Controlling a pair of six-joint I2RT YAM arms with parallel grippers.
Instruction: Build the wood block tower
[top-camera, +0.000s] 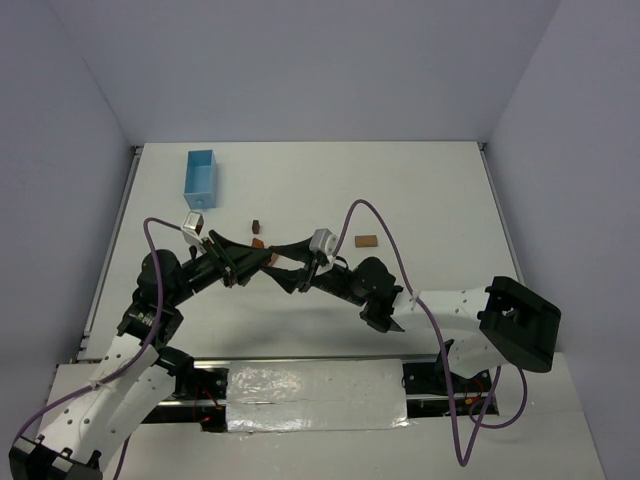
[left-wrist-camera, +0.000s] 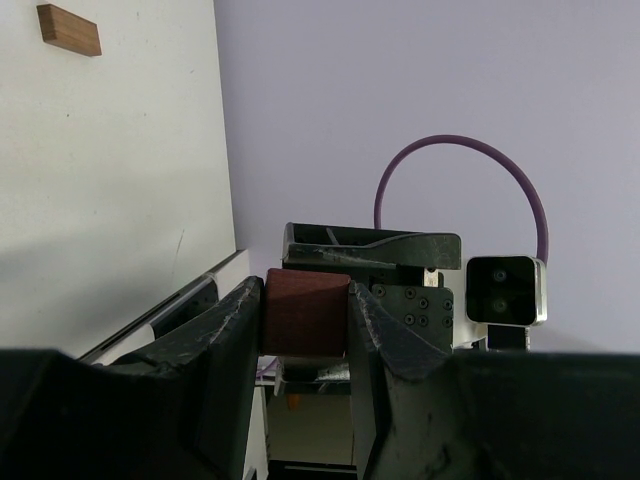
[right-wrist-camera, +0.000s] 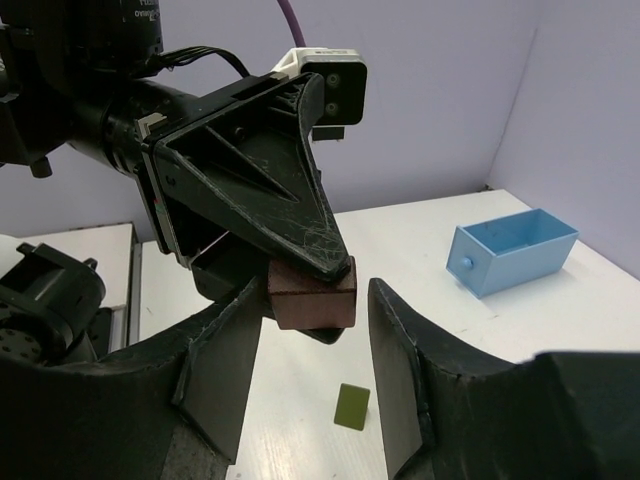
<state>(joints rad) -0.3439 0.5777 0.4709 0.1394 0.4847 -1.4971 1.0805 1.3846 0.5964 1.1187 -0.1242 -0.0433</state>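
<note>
One red-brown block (left-wrist-camera: 305, 318) clenched midair in left pincer (left-wrist-camera: 305, 298); right pincer (right-wrist-camera: 316, 300) parted, fingers flanking same block.

Tan block (top-camera: 367, 241) on white table (top-camera: 400, 190)

- The box (top-camera: 201, 178) is sitting far left on the table (top-camera: 430, 200).
- The cube (top-camera: 257, 225) is lying just behind another piece (top-camera: 259, 242).
- The rectangular block (top-camera: 367, 241) is lying well right of both.
- The held block (right-wrist-camera: 312, 297) is hanging between the left gripper (left-wrist-camera: 305, 325) and the right gripper (right-wrist-camera: 315, 340), nearer than those.
</note>
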